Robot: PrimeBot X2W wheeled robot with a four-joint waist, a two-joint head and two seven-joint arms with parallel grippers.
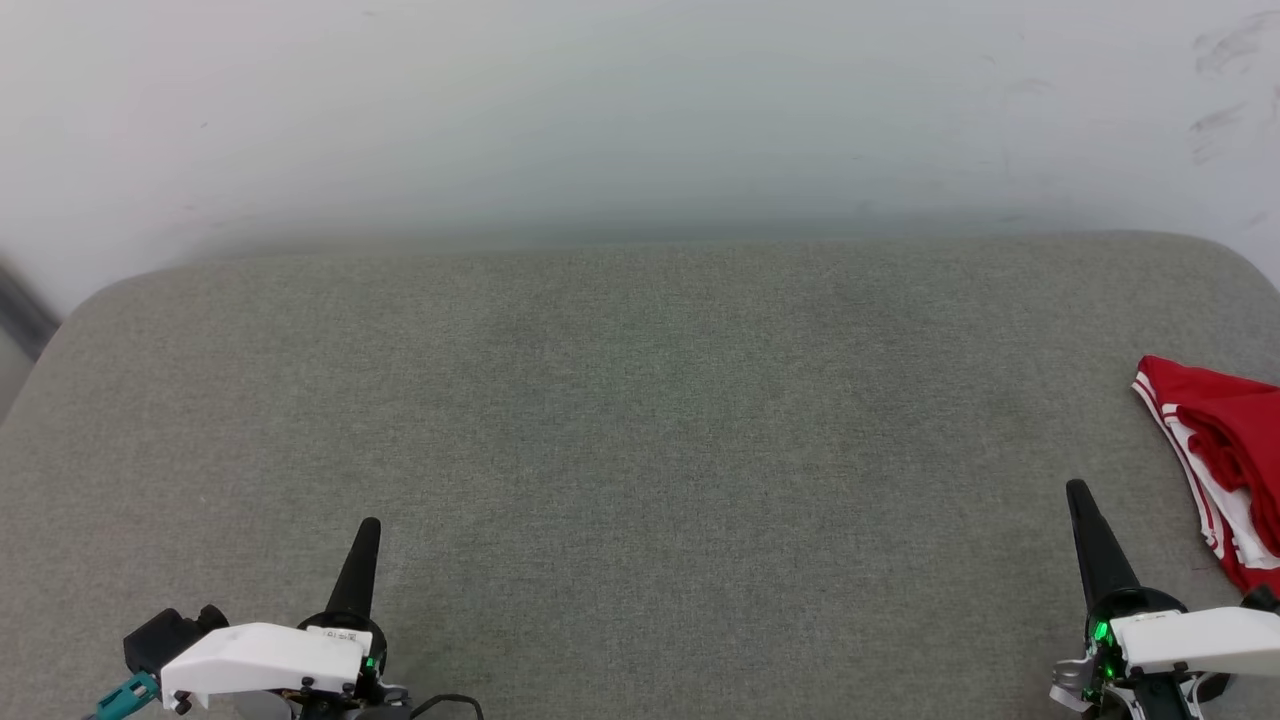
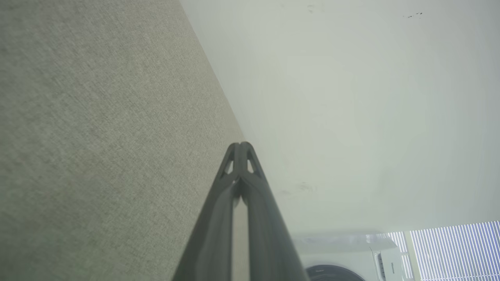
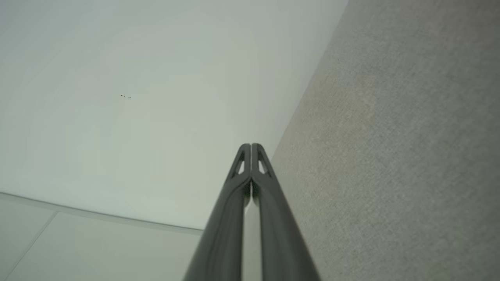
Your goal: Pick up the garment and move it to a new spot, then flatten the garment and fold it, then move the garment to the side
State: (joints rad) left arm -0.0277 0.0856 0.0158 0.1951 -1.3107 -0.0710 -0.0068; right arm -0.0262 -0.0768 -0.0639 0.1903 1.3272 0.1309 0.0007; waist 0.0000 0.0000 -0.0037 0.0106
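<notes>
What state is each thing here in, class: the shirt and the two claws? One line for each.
Shirt: folded, lying at the right edge of the pad, not held.
Left claw: shut, empty, over the pad.
Right claw: shut, empty, apart from the shirt.

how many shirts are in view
1. The shirt lies folded on the grey surface at the head view's far right, beside the right hand, cut off by the frame; others could lie beyond.
</notes>
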